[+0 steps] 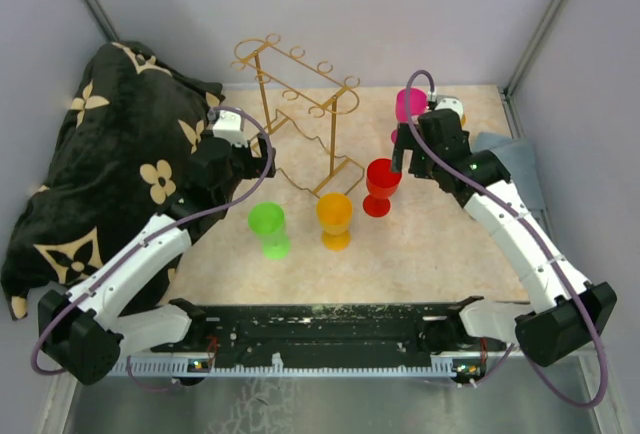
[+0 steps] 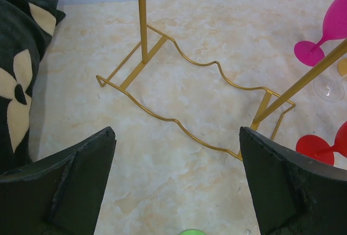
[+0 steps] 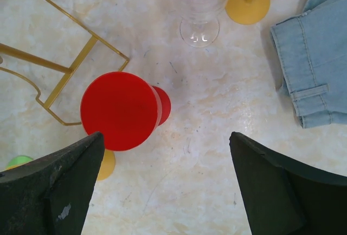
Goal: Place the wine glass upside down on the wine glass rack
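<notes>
Approach step: the right gripper (image 3: 166, 137) is held wide and empty over the red glass (image 3: 119, 110) — lowering and closing are called for. The left gripper (image 2: 176, 132) is also spread empty, near the rack (image 2: 142, 24).

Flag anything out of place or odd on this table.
Two cloth items seem out of place: a black flowered blanket heaped on the left of the table and a piece of denim at its right edge. Nothing looks spilled or tipped; the wine glass rack stands straight.
</notes>
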